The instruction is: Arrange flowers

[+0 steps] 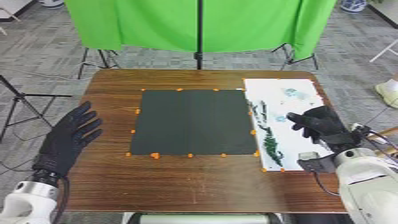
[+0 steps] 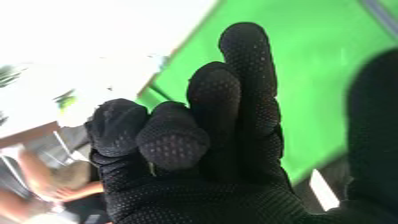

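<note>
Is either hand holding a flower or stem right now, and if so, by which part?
Nothing is held: the right hand is empty over the white sheet, its thumb apart from its fingers, and the left hand is empty too.

No legible txt, labels, brands, nos. or signs in head or R wrist view.
</note>
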Robot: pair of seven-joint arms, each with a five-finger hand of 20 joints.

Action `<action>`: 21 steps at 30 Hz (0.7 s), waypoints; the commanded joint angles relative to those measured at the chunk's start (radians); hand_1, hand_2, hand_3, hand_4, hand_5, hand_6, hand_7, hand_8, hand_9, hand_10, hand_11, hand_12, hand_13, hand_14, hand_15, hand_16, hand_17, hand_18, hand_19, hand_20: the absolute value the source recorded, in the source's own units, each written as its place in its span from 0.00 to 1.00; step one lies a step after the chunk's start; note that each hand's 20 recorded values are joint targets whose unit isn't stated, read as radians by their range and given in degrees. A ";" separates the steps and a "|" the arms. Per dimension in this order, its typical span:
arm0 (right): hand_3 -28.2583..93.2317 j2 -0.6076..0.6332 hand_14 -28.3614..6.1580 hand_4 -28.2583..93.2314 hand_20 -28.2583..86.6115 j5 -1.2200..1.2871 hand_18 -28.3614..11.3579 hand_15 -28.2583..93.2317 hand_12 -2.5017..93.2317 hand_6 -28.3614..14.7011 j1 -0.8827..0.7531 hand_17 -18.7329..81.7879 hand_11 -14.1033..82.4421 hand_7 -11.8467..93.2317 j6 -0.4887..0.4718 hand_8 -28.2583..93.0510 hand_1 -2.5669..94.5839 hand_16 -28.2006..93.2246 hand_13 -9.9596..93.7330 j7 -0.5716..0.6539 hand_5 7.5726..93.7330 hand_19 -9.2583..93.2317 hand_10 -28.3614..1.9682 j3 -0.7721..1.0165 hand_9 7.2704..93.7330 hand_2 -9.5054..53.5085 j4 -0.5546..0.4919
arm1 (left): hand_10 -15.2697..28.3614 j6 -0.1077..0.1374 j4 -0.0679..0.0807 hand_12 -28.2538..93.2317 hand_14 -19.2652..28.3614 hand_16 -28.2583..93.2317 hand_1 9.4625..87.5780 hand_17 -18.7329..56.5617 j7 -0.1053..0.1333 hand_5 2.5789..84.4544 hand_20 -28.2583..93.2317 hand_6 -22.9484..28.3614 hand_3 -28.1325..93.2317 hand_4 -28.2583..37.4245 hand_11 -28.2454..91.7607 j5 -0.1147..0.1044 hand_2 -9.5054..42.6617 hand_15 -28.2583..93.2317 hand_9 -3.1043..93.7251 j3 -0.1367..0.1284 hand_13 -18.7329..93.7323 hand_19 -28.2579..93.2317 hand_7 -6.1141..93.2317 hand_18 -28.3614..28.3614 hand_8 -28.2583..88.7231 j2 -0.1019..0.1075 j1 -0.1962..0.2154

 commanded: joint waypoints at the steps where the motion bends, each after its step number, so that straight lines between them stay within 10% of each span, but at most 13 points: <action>1: 0.68 0.016 0.50 0.00 0.75 -0.203 0.14 0.90 0.38 0.63 0.076 0.64 0.77 0.60 -0.231 0.06 0.23 0.49 0.82 0.136 0.81 1.00 0.50 -0.047 0.79 0.00 0.061 | 0.57 0.002 0.009 0.34 0.65 0.21 0.23 0.11 -0.007 0.28 0.32 0.49 0.80 0.02 0.48 -0.014 0.07 0.58 0.23 0.017 0.28 0.60 0.30 0.83 0.13 0.003 0.006; 21: 0.74 0.191 0.48 0.00 0.69 -0.234 0.14 0.89 0.37 0.60 0.187 0.60 0.70 0.50 -0.518 0.09 0.15 0.48 0.78 0.077 0.77 1.00 0.44 -0.164 0.75 0.03 0.130 | 0.57 0.046 -0.009 0.34 0.65 0.21 0.23 0.11 -0.003 0.28 0.32 0.49 0.80 0.02 0.48 -0.023 0.08 0.59 0.23 0.010 0.28 0.60 0.30 0.83 0.13 0.013 0.032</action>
